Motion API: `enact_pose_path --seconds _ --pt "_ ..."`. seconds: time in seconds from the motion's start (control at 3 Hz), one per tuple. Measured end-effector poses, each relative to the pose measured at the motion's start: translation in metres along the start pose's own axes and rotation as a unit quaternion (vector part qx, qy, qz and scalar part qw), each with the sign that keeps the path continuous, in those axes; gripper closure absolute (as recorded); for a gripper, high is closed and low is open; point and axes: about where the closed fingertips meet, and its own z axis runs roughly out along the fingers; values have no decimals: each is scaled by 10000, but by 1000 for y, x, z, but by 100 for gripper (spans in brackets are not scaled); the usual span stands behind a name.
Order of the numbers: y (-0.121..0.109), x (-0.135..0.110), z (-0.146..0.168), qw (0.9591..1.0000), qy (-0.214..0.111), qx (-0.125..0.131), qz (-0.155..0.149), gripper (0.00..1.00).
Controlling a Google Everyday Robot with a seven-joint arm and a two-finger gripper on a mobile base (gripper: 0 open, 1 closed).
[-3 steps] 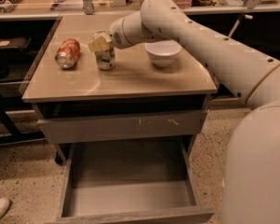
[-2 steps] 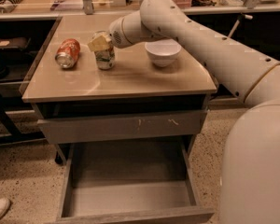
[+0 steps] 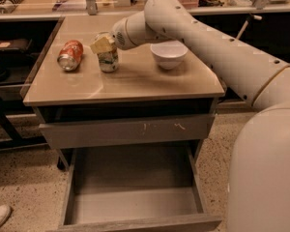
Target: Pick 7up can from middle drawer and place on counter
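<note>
Placing step, judged near done: 7up can (image 3: pixel 108 61) upright on counter (image 3: pixel 135 83) beside orange-red can (image 3: pixel 70 55), top between opening gripper (image 3: pixel 104 44) fingers; middle drawer (image 3: pixel 135 197) open below; next, lift clear.
</note>
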Motion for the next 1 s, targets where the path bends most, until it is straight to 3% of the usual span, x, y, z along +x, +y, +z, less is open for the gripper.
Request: enact_pose_path --seconds 0.33,0.67,1.0 --pt "0 0 0 10000 0 0 0 16" --pt "0 0 0 10000 0 -1 0 0" --pt "0 0 0 10000 0 -1 0 0"
